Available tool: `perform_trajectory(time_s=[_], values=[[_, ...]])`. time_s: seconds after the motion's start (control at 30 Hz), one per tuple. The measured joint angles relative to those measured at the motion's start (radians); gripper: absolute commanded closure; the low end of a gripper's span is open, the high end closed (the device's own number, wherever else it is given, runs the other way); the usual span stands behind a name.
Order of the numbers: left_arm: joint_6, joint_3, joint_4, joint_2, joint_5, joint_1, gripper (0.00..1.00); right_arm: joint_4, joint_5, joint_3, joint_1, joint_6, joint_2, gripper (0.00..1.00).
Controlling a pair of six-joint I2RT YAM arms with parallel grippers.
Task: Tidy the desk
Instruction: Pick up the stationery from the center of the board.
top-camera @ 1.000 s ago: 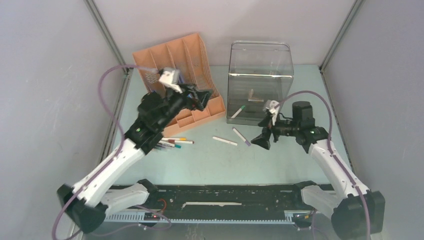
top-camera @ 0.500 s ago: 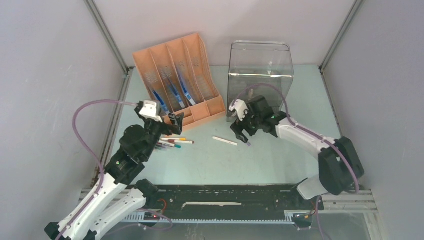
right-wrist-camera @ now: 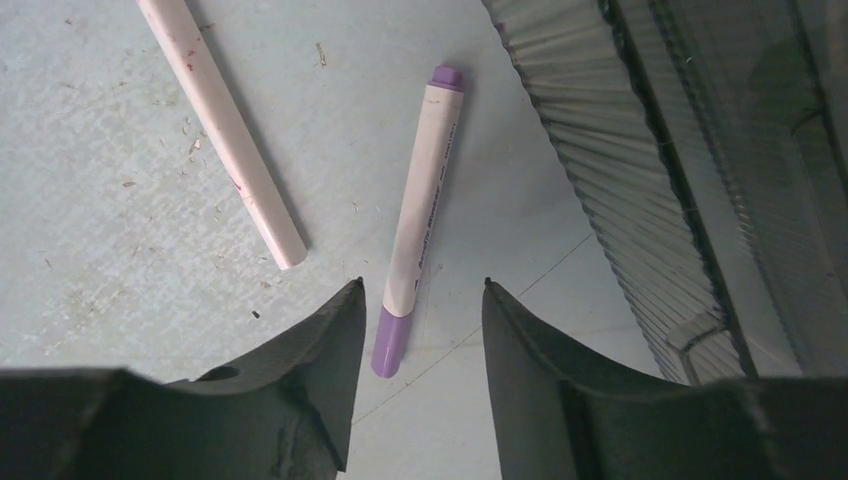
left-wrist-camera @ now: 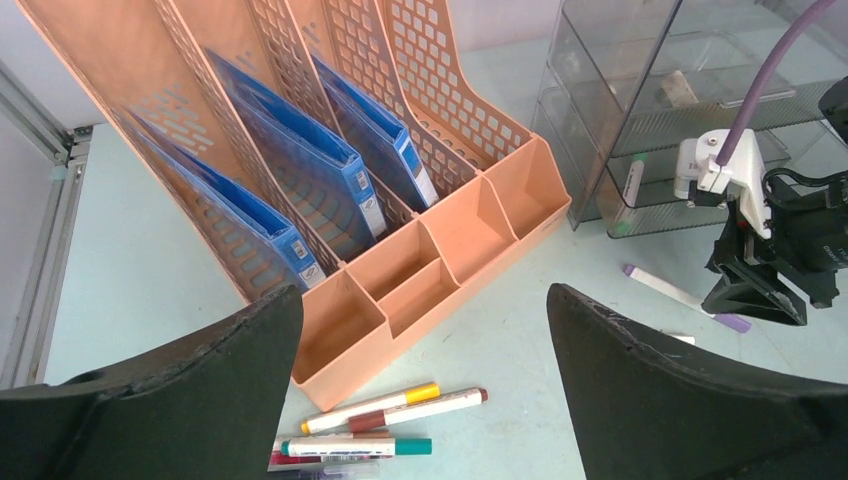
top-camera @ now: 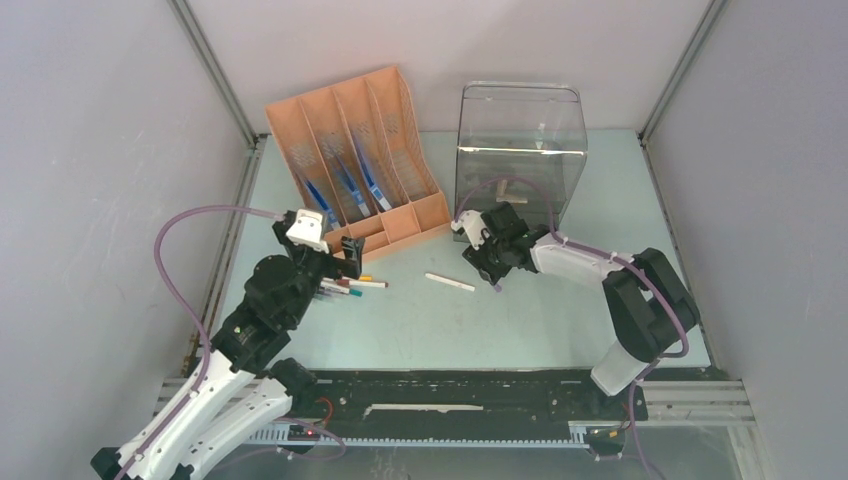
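The pale mint-green desk [top-camera: 560, 310] carries loose markers. A purple-capped white marker [right-wrist-camera: 415, 238] lies flat; in the top view it [top-camera: 494, 283] is just below my right gripper [top-camera: 487, 262]. My right gripper [right-wrist-camera: 423, 290] is open, its jaws either side of the marker's purple cap, low over the desk. A plain white marker [right-wrist-camera: 222, 128] lies to its left, also in the top view [top-camera: 449, 282]. My left gripper [top-camera: 350, 250] is open and empty, over a cluster of markers [left-wrist-camera: 385, 420] in front of the orange file organizer [left-wrist-camera: 420, 240].
The orange organizer [top-camera: 360, 150] holds blue folders [left-wrist-camera: 300, 170] at back left. A clear plastic drawer unit [top-camera: 520, 150] stands at back right, with a marker inside [left-wrist-camera: 632, 180]. A black rail strip [top-camera: 440, 395] runs along the front edge.
The left gripper pulled back from the organizer and came down toward the marker cluster. The right arm came down toward the desk, setting its open jaws over the purple-capped marker.
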Motion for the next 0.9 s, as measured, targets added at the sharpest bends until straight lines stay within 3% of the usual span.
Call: perform_trajectory(time_s=[0.43,0.9], values=[[0.0,0.0,0.0,0.019,0.005,0.0,0.0,0.0,0.02,0.0,0.029,0.007,0.064,0.53],[0.0,0.0,-0.001,0.028,0.011,0.0,0.0,0.003,0.031,0.013,0.037,0.002,0.083,0.85]])
